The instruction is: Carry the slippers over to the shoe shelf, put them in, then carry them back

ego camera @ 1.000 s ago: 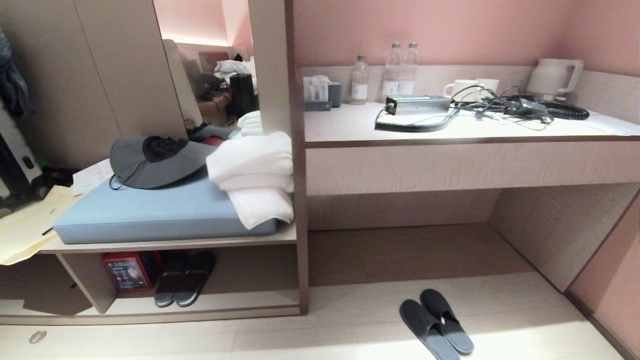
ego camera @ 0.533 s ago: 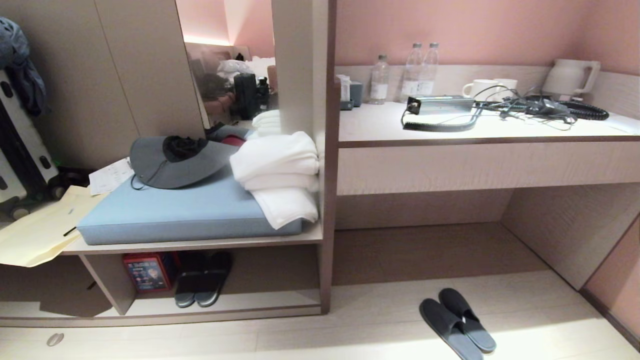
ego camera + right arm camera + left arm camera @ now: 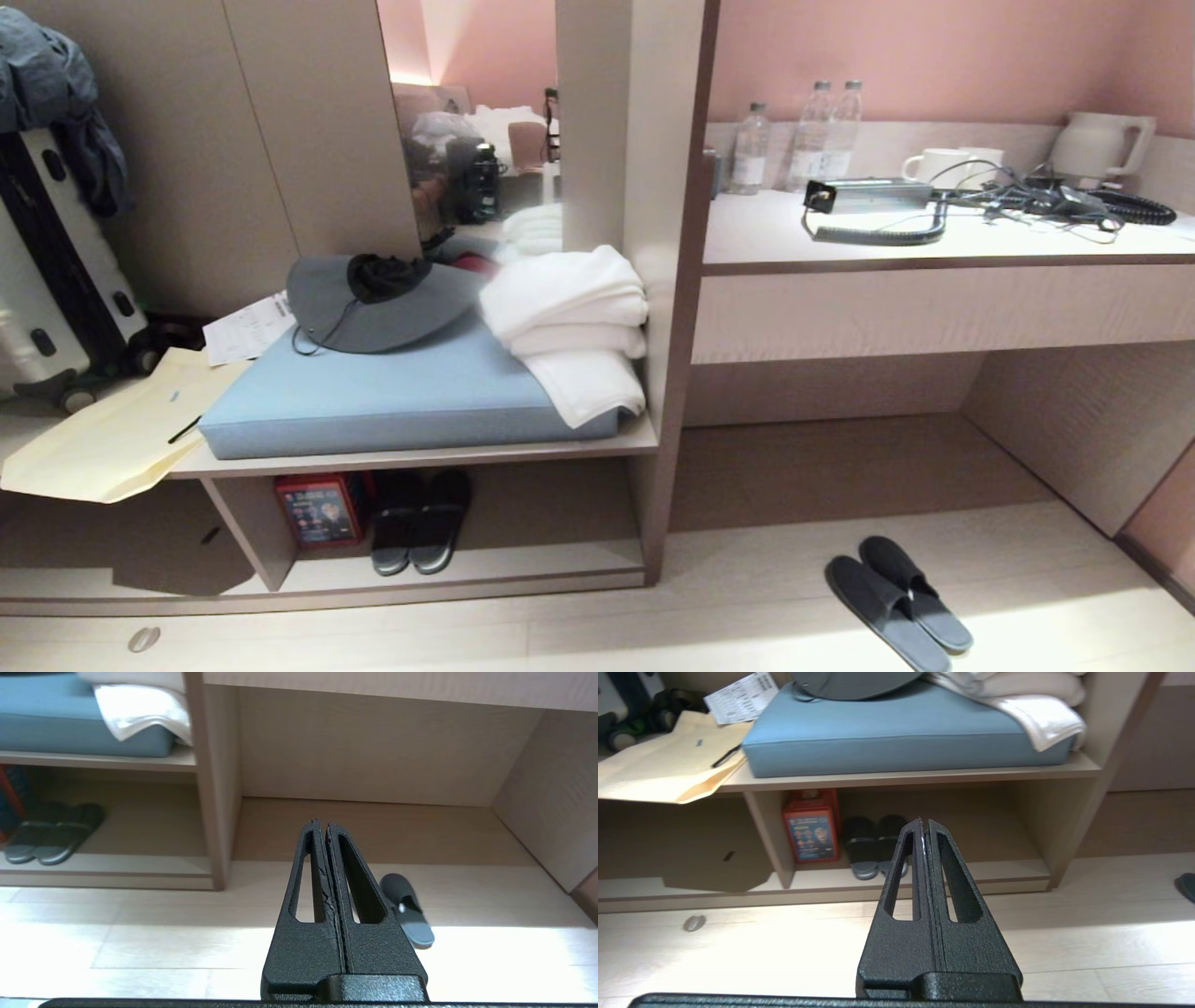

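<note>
A: Where does the pair of flat, thin, dark grey open slide slippers (image 3: 898, 601) lie?

B: On the pale plank floor (image 3: 728, 625), side by side and touching, in front of the tall open recess under the desk surface (image 3: 934, 243), to the right of the low, wide cubby of pale beige wood, the shoe shelf (image 3: 467, 569). In the right wrist view one of the slippers (image 3: 406, 907) shows just beside the fingers.

A: What stands inside the shoe shelf?

B: A chunkier dark pair of slides with pale-edged soles (image 3: 420, 521) rests on the raised bottom board, just right of a red printed box (image 3: 317, 509) that stands against the upright divider (image 3: 245, 523).

A: And above the shoe shelf?

B: A light blue rectangular cushion (image 3: 401, 397) carries a grey wide-brimmed hat (image 3: 373, 303) and a stack of folded white towels (image 3: 574, 327); a cream paper bag (image 3: 112, 434) overhangs the board at the cushion's left.

A: How do the fingers stand?

B: The left gripper (image 3: 923, 823) has its black fingers pressed together, holding nothing, aimed at the shoe shelf from above the floor. The right gripper (image 3: 322, 823) likewise has its fingers closed and empty, pointing toward the recess to the right of the shoe shelf.
</note>
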{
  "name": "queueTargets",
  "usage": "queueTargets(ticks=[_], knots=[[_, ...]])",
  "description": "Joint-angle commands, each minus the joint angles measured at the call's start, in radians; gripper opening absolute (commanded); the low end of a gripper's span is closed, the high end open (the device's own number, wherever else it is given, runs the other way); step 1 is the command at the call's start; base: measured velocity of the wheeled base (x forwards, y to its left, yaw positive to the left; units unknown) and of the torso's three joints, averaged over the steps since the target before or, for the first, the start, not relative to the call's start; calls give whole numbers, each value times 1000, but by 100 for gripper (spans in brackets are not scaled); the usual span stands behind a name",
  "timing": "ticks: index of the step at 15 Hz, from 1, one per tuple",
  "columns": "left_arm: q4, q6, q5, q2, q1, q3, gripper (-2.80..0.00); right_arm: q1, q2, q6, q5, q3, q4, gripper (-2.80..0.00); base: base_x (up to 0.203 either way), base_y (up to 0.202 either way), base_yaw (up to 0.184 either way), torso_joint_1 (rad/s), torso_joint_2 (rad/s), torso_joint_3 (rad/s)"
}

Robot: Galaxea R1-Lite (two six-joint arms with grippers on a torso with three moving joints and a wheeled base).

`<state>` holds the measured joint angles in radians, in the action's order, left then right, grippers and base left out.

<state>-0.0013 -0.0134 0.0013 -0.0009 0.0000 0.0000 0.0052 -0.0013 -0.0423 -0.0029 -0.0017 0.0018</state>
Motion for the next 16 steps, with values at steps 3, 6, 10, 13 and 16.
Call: queueTargets(ticks=[3, 6, 10, 13, 16], knots=[[0, 0, 0, 1, 0, 0, -280, 1, 0, -1, 0, 0, 0, -280, 0, 193, -2, 1, 7, 5], [0, 0, 0, 1, 0, 1, -280, 1, 0, -1, 0, 0, 0, -280, 0, 192, -2, 4, -2, 3], [0, 1, 0, 1, 0, 0, -280, 0, 0, -1, 0, 0, 0, -280, 0, 194, -3, 1, 3, 2], [0, 0, 0, 1, 0, 0, -280, 1, 0, 1, 0, 0, 0, -280, 0, 194, -4, 0, 4, 4], [0, 1, 0, 1, 1, 0, -280, 1, 0, 1, 0, 0, 0, -280, 0, 194, -3, 2, 0, 4]])
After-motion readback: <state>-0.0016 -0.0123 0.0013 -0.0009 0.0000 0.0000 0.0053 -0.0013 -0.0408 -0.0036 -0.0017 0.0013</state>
